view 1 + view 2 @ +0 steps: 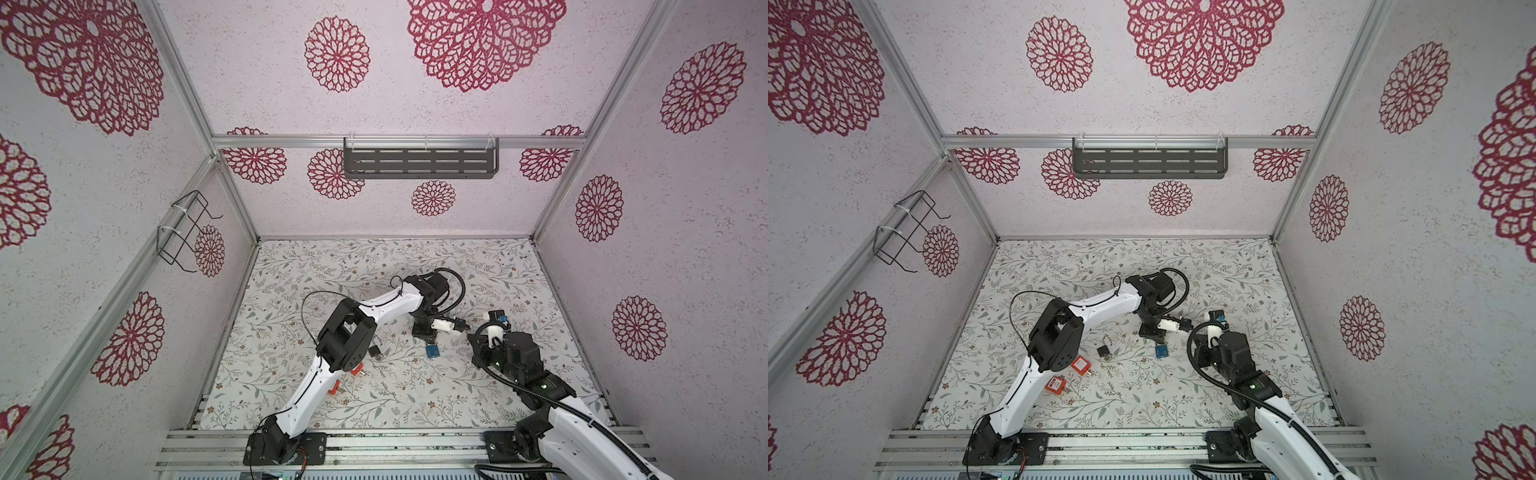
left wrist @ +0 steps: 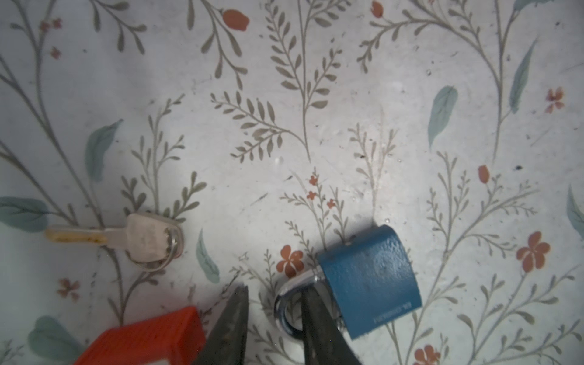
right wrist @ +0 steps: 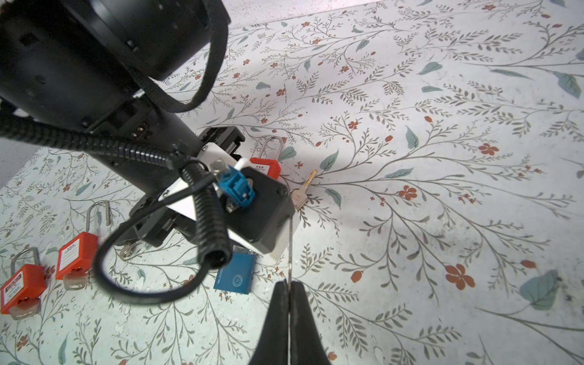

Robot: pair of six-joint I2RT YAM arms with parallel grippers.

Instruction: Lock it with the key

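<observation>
In both top views: floral-papered desk [image 1: 291,266], left arm [image 1: 386,309] stretched toward the middle, wrist bent down over a blue padlock [image 1: 432,351] lying flat there. Right arm [image 1: 523,357] reaching in from the other side, wrist just beside the left one. Jaws of both arms hidden under the wrists here. Nearer the left arm's base, a black padlock [image 1: 1104,351] and a pair of red padlocks [image 1: 1080,365].

In the left wrist view: left jaws spread apart, gripping nothing. One finger [image 2: 235,319] over bare desk, just beside a third red padlock [image 2: 148,339]. Other finger [image 2: 316,325] crossing the loop of the silver shackle [image 2: 282,308] on the blue padlock [image 2: 369,284]; through the loop or merely above it, cannot tell. Shackle's far leg hidden behind that finger, so latched or open, cannot tell. Key [image 2: 148,238] flat on the desk on its ring, well apart from the blue padlock, blade pointing away from it.

In the right wrist view: right jaws pressed together on a thin grey strip [image 3: 289,252], seen edge-on and sticking out past the tips; too thin to identify. Beyond the tips, blue padlock [image 3: 235,275] flat on the desk, partly under the left arm's wrist camera [image 3: 252,208]. Key [image 3: 301,192] just beside that camera housing, near the third red padlock [image 3: 267,167]. Pair of red padlocks [image 3: 76,252] off to one side, near each other.
</observation>
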